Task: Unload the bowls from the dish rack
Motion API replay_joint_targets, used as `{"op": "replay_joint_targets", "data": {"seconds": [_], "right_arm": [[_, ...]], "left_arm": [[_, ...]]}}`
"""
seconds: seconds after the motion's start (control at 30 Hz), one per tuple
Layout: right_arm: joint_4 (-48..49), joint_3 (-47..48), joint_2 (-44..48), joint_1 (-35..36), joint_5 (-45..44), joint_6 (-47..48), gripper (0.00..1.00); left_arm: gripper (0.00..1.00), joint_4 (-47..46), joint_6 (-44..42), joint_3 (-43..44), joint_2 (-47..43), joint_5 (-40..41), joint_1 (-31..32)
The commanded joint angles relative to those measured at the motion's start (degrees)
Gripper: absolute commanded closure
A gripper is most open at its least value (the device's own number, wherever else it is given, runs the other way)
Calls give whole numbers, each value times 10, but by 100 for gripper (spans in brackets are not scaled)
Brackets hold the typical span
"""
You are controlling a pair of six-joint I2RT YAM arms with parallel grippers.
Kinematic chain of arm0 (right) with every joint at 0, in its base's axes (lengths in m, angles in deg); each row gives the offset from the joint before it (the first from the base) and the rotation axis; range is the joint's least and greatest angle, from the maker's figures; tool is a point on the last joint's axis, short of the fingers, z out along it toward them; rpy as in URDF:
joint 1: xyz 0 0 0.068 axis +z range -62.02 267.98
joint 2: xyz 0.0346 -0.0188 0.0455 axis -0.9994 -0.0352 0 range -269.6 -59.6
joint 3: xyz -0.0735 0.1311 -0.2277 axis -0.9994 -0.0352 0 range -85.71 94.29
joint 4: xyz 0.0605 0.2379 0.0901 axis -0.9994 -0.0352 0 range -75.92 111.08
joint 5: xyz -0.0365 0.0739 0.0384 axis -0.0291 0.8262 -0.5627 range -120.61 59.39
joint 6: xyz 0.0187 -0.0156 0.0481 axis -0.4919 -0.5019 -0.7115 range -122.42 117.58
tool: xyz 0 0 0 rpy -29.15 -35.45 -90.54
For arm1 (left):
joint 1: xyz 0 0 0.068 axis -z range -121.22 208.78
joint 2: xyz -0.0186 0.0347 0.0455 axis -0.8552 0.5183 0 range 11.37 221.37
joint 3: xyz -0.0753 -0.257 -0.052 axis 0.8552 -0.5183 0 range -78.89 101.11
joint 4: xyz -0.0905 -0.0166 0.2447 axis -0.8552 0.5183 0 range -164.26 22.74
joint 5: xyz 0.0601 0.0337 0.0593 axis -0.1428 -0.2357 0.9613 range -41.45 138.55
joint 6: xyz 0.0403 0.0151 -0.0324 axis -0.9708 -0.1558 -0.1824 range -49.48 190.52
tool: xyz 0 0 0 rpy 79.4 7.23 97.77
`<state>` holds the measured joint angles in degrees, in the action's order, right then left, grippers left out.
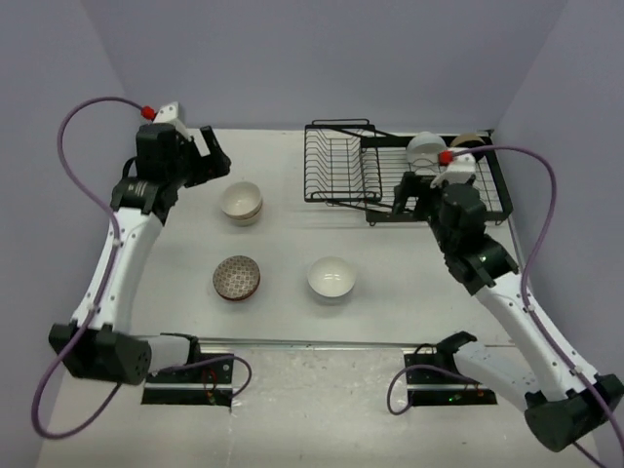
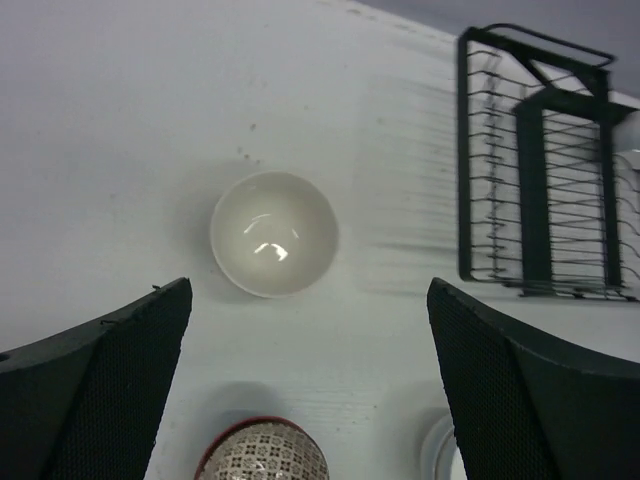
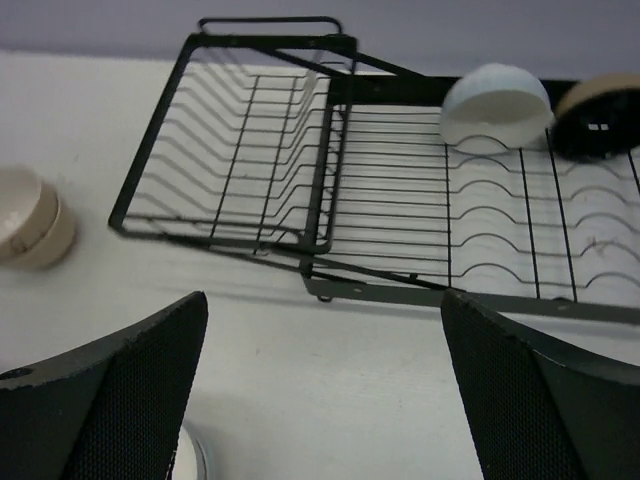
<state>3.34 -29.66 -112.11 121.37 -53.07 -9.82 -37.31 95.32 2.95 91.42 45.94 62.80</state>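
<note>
**Top view.** I am holding my left gripper over the far-left part of the table, jaws apart and gripping nothing. It is hovering just beside the cream bowl, which is sitting mouth-up on the table and looks like two nested together. Nearer my bases, the patterned bowl and the white bowl are sitting side by side, not touching. The dish rack is lying along the far right, with its slotted basket on the left and its flat section on the right. My right gripper is hanging at the near edge of the flat section; from here I cannot tell how its jaws are standing. Two bowls are sitting in the rack's far-right corner, a pale bowl and a beige bowl beside it.

**Left wrist.** My jaws are standing wide apart and empty. The cream bowl is showing between them, further out, with a glossy inside. The patterned bowl is peeking in at the bottom edge. The rack is filling the upper right.

**Right wrist.** I am keeping these jaws spread wide, with nothing between them. The rack is lying ahead. The pale bowl is standing on edge in the flat section's wires. The beige bowl, dark inside, is just to its right; I cannot tell whether they are touching. The cream bowl is sitting at the left edge, well apart from the rack.
</note>
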Motion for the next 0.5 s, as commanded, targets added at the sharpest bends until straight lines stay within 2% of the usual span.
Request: {"op": "replay_joint_targets", "data": {"seconds": [0.0,0.03,0.07,0.13,0.17,0.2,0.3,0.47], "right_arm": [[120,-10,-14,-166,95,-202,1],[141,-10,-28,-207,126,-235,1],[155,-7,-64,-280,195,-291,1],[172,5,-114,-333,217,-355,1],[174,24,-141,-363,219,-427,1],[174,36,-199,-403,219,-465,1],[204,64,-294,-452,238,-579,1],[378,52,-402,-493,264,-696,4]], "left_arm": [[0,-27,15,-68,-133,48,57],[0,-48,25,-100,-166,64,68],[0,-70,25,-166,-235,88,81],[0,-78,15,-221,-299,102,83],[0,-77,6,-258,-352,114,83],[0,-76,-4,-270,-372,118,83],[0,-65,-30,-298,-428,143,86],[0,-86,-26,-350,-452,162,122]]}}
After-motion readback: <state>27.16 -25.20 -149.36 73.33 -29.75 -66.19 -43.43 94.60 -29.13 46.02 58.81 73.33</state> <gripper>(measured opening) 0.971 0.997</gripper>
